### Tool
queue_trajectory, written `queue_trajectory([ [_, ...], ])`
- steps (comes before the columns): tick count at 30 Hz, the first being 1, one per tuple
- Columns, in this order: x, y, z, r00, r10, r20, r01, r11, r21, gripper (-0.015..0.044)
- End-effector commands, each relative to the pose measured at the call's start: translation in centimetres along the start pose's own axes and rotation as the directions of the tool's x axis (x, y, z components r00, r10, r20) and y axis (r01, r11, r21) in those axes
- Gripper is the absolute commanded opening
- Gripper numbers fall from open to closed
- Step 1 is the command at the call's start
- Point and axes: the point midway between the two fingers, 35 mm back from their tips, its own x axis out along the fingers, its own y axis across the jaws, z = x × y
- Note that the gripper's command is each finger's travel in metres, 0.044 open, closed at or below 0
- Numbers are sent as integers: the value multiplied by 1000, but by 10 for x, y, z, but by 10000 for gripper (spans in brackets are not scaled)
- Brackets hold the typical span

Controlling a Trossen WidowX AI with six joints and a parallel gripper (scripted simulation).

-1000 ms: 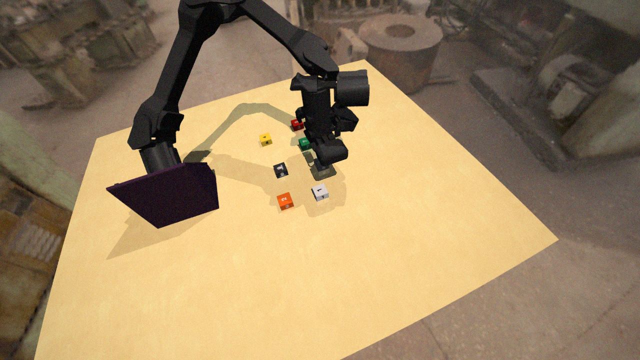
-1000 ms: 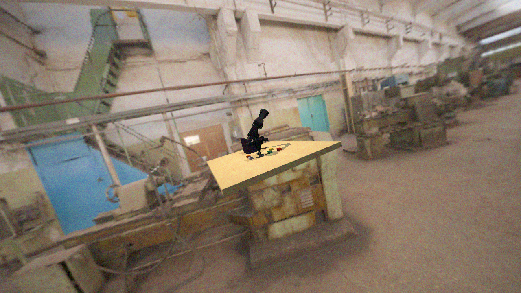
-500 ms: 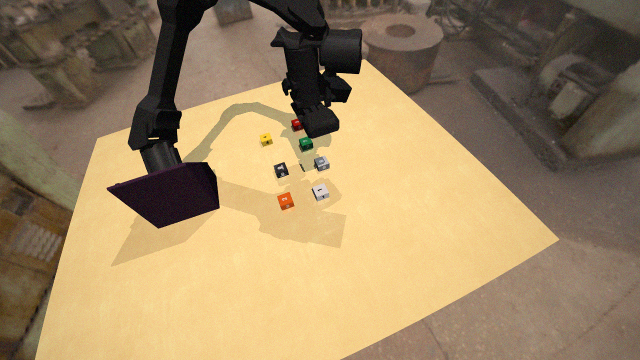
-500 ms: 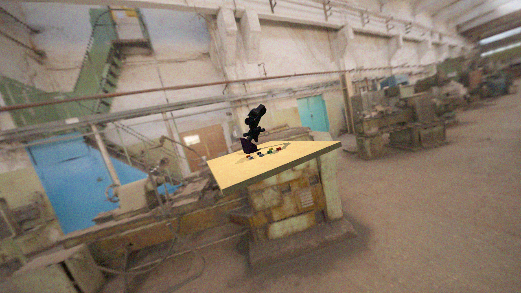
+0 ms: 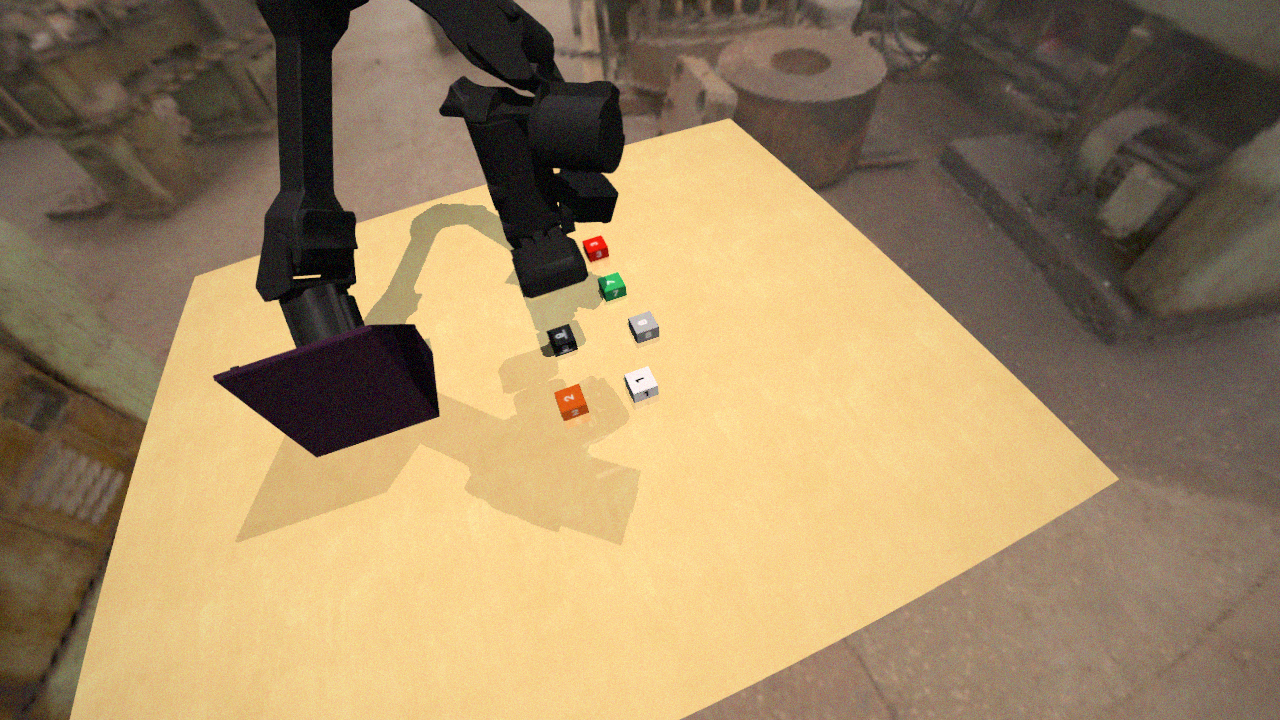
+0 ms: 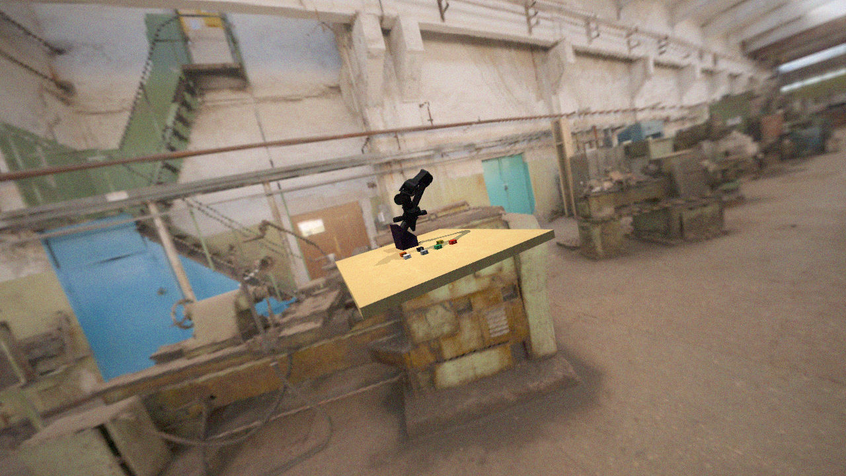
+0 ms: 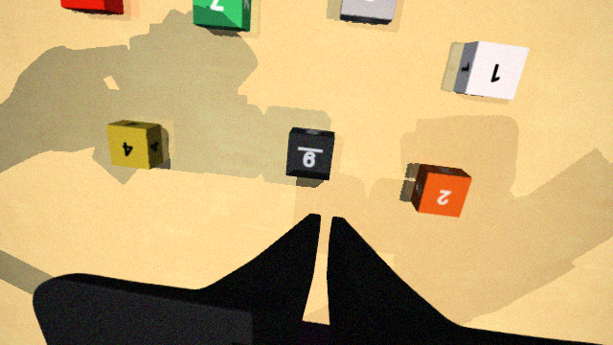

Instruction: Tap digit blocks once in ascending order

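My gripper (image 7: 325, 226) is shut and empty, above the table just short of the black block (image 5: 562, 339) (image 7: 310, 154), which shows an underlined 9. The fingertips are hidden in the top view. The orange 2 block (image 5: 571, 402) (image 7: 442, 193) and white 1 block (image 5: 640, 383) (image 7: 497, 71) lie to the right in the wrist view. The yellow 4 block (image 7: 131, 145) lies left, hidden behind the arm in the top view. The red 3 block (image 5: 595, 248) (image 7: 93, 5), green 7 block (image 5: 612, 286) (image 7: 222, 14) and grey block (image 5: 643, 326) (image 7: 368, 11), apparently 8, are cut by the wrist view's top edge.
The yellow table (image 5: 805, 501) (image 6: 378, 289) carries the arm's dark purple base (image 5: 349, 394) (image 6: 404, 238) to the left of the blocks in the top view. The arm's shadow falls across the table around the blocks. The table's edges are visible in the top and exterior views.
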Motion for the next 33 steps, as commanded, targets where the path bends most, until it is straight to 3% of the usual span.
queue_trajectory([
  [1,30,1,-2,1000,0,-8,0,1000,14,20],
  [6,74,4,-5,1000,9,-5,-9,1000,1,20],
  [33,105,4,-5,1000,11,-5,-11,1000,-1,20],
])
